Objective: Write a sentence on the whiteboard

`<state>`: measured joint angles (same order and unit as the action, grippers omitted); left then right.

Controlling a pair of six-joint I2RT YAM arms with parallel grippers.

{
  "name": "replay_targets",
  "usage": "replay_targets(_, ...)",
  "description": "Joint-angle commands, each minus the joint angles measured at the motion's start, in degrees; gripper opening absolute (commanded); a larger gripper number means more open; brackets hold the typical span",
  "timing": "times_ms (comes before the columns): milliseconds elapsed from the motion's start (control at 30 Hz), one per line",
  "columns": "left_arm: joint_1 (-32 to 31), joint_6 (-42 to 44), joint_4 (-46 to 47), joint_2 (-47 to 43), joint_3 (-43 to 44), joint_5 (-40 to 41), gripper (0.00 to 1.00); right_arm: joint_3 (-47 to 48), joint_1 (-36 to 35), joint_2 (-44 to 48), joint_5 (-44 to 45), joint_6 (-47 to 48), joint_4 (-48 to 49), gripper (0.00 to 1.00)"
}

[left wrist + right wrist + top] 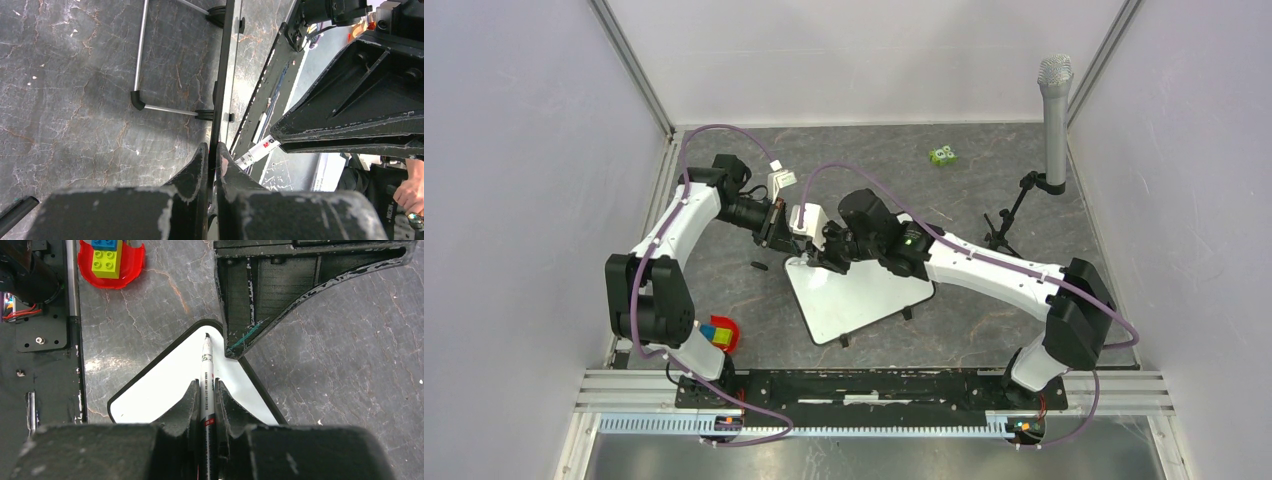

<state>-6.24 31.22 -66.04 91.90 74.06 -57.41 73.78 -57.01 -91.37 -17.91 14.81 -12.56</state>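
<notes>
Whiteboard (864,295) on marbled table (984,170), pale walls (524,150), left tool (212,150) pinching its edge, right tool (205,387) gripping marker (206,365)

table top (984,160): dark grey stone-look sheet, matt, with pale veins and scuffs. whiteboard (859,300): glossy smooth white face, thin black plastic-looking frame; stand rod (141,50) behind it is bare brushed metal. left gripper (212,152) and right gripper (205,390): matt black plastic, rough, edges chipped pale. marker (205,370): smooth white plastic barrel. bowl (135,267): glossy red plastic.
</notes>
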Motion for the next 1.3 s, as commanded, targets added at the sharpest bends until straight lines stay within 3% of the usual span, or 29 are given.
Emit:
replay_targets(0, -0.3, 1.7, -0.3, -0.5, 0.4, -0.7, 0.02, 0.7, -0.4, 0.0, 1.3, 1.2, 1.4, 0.00)
replay_targets(633, -0.5, 1.8, -0.3, 0.0, 0.6, -0.2, 0.02, -8.2, -0.8, 4.2, -2.3, 1.6, 0.9, 0.00)
replay_targets(1267, -0.7, 1.9, -0.3, -0.8, 0.1, 0.4, 0.02, -8.7, -0.7, 6.5, 0.8, 4.5, -1.3, 0.00)
